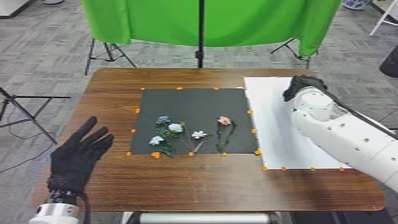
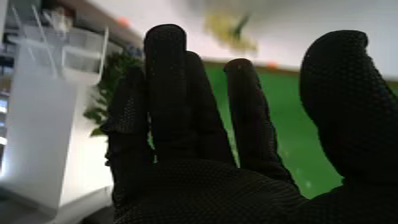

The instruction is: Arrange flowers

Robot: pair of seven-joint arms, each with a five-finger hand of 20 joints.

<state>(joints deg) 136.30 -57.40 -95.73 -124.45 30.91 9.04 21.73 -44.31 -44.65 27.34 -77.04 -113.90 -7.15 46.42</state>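
Head view: five flowers (image 1: 175, 128), one peach, lie on one dark mat (image 1: 187, 102) at the centre of the counter (image 1: 200, 192). The left robot hand (image 1: 73, 159), at 8 o'clock, is spread; the right robot hand (image 1: 305, 86), at 2 o'clock, overlaps one white sheet (image 1: 275, 125).

Right wrist view: straight fingers, thumb apart; one yellow shape (image 2: 233, 31) beyond is blurred.

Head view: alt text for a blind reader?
Blue, white and pink flowers lie on a dark mat on a brown table. The open left hand is left of the mat; the right hand is at the far end of the white sheet.
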